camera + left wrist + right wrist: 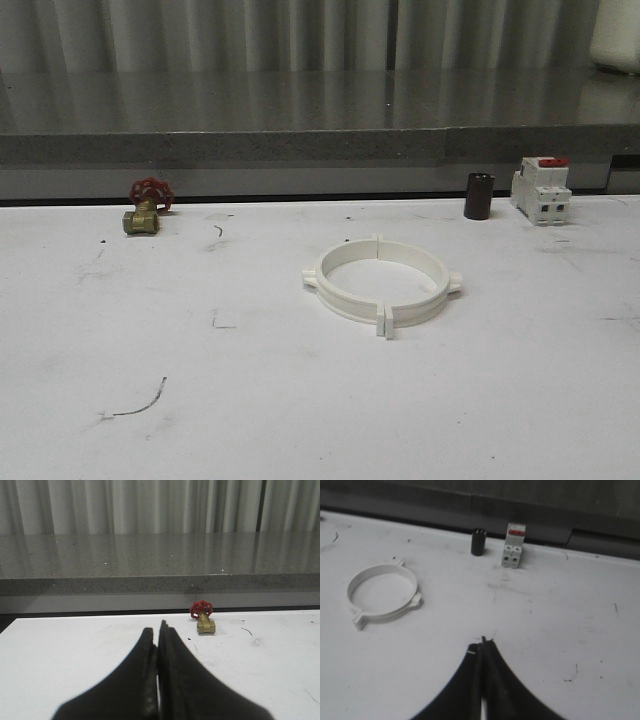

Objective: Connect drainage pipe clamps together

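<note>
Two joined drainage pipe clamps [382,279], valve [146,207] far left, breaker [541,189] behind right

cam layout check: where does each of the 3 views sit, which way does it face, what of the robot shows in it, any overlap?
Front: looks forward over the white table at the joined drainage pipe clamps, toward the grey ledge.
Left wrist: low over the table, facing the brass valve; left gripper closed.
Right wrist: higher, tilted down at the clamps, black cylinder and breaker; right gripper closed.
Shared: front and left wrist both show the valve; front and right wrist both show the clamps.
</note>
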Robot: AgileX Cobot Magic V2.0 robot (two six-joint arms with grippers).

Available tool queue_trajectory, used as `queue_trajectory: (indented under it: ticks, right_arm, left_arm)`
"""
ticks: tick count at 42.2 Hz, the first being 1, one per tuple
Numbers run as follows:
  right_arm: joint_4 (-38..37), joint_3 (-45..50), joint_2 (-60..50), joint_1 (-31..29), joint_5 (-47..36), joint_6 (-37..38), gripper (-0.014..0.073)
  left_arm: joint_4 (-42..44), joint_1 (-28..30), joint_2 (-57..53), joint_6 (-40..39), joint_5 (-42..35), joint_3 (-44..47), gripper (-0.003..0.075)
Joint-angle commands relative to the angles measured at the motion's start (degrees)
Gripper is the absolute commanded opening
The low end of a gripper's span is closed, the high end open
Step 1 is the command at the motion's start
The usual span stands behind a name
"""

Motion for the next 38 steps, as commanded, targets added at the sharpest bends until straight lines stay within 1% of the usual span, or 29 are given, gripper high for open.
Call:
queue_trajectory:
  ticks: [1, 8, 15, 29, 38]
  right_arm:
    - [0.4, 6.4, -4.7, -2.6, -13.9, -0.4, -0.0120]
    - [1.2, 17.2, -12.3, -4.6, -22.7, -0.4, -0.0120]
    - [1.5, 22.3, -16.4, -4.6, -27.0, -0.4, -0.0120]
    - [2.0, 22.4, -16.3, -4.6, -26.9, -0.4, -0.0120]
    - [2.9, 22.4, -16.3, -4.6, -29.8, 0.9, -0.0120]
  left_arm:
    - [-0.2, 0.1, -0.6, -0.1, -4.8, 1.3, -0.0020]
    - [-0.2, 0.1, -0.6, -0.1, -4.8, 1.3, -0.0020]
    - [-0.2, 0.1, -0.6, -0.1, -4.8, 1.3, -0.0020]
    - [-0.2, 0.1, -0.5, -0.1, -4.8, 1.3, -0.0020]
    - [-0.2, 0.1, -0.5, -0.1, -4.8, 1.3, -0.0020]
